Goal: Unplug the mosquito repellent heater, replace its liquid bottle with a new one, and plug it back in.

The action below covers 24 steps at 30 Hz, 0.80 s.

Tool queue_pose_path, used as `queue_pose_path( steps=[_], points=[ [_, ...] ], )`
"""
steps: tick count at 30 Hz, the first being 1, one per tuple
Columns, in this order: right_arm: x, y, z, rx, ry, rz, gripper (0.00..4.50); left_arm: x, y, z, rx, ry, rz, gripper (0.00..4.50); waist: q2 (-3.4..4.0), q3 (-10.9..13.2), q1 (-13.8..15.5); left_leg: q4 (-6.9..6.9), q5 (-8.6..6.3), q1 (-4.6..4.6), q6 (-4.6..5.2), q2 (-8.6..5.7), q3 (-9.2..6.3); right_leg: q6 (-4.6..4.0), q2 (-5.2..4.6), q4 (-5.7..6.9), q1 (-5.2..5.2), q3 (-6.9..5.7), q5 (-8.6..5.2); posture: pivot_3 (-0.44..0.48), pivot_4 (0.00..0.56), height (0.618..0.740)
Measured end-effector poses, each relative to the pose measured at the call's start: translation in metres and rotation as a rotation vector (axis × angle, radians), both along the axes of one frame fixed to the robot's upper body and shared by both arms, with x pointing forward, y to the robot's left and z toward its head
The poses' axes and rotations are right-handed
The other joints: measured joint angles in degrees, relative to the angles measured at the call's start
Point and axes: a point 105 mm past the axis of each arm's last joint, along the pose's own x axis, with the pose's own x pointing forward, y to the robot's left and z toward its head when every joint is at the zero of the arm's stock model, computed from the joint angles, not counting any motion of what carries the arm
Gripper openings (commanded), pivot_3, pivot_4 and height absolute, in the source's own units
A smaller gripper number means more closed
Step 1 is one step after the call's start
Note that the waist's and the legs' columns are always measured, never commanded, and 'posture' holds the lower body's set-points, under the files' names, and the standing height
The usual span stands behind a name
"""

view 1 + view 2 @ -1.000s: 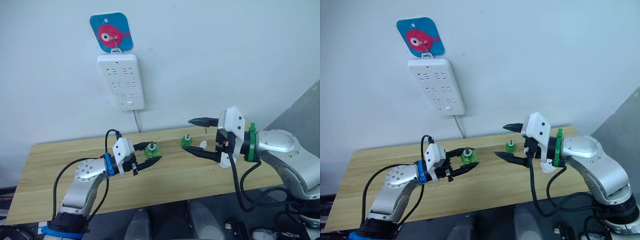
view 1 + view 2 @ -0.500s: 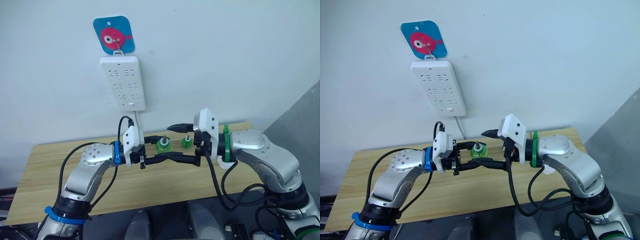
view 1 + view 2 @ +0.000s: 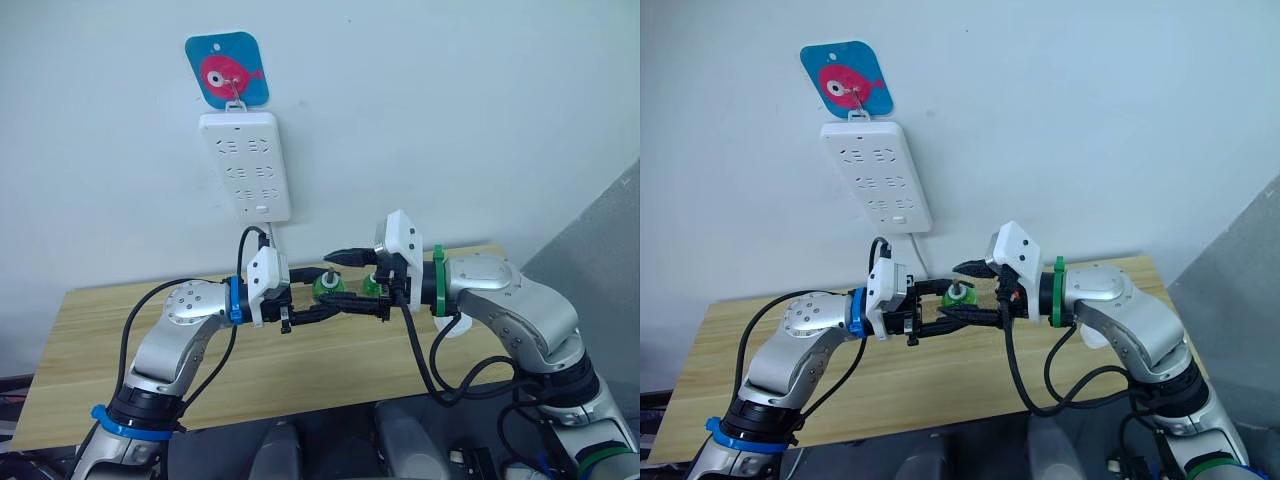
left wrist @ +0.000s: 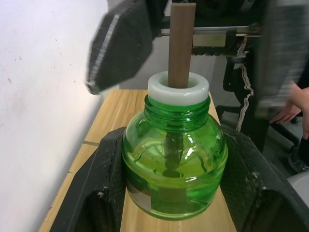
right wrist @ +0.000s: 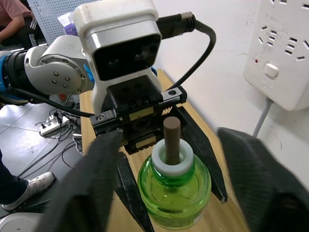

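Observation:
My left gripper [image 3: 320, 299] is shut on a green liquid bottle [image 3: 326, 289] with a white collar and a brown wick, held upright above the wooden table [image 3: 120, 340]. In the left wrist view the bottle [image 4: 174, 169] sits tight between both black fingers [image 4: 104, 193]. My right gripper [image 3: 341, 283] is open, one finger on each side of the bottle's top [image 5: 172, 157]. A second green bottle [image 3: 373, 287] stands on the table just behind. A white rounded piece [image 3: 447, 328], perhaps the mosquito repellent heater, lies half hidden under my right forearm.
A white power strip [image 3: 245, 165] hangs on the wall under a blue fish hook [image 3: 228, 68], with its cable running down behind the table. A person [image 5: 19, 19] sits beyond the table's left end, and a hand [image 4: 289, 113] shows past its right end.
My left gripper has lifted the bottle up and toward the middle. My right gripper has swung left and now straddles the bottle's top. The camera has not shifted.

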Motion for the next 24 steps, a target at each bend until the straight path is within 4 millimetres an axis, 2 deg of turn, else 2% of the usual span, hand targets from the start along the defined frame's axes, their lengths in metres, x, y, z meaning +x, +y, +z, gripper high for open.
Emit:
queue_pose_path(
  steps=[4, 24],
  points=[
    [-0.0003, 0.0003, -0.0008, -0.006, -0.006, 0.010, 0.72, 0.0007, 0.0004, 0.0000, 0.002, 0.002, -0.004, 2.24, 0.01, 0.00, -0.01, 0.00, 0.00, 0.01, 0.00, 0.00, 0.01, 0.00, 0.00, 0.00, 0.00, 0.01, 0.00, -0.168, 0.148, 0.740],
    [-0.0008, -0.0031, 0.0007, -0.026, -0.073, 0.043, 0.67, 0.0006, -0.0026, 0.0006, -0.009, 0.018, -0.014, 2.24, 0.00, -0.09, -0.05, 0.02, 0.00, 0.00, 0.00, 0.00, 0.00, -0.01, -0.01, 0.02, 0.00, -0.01, 0.01, -0.171, 0.141, 0.740]
  ],
)
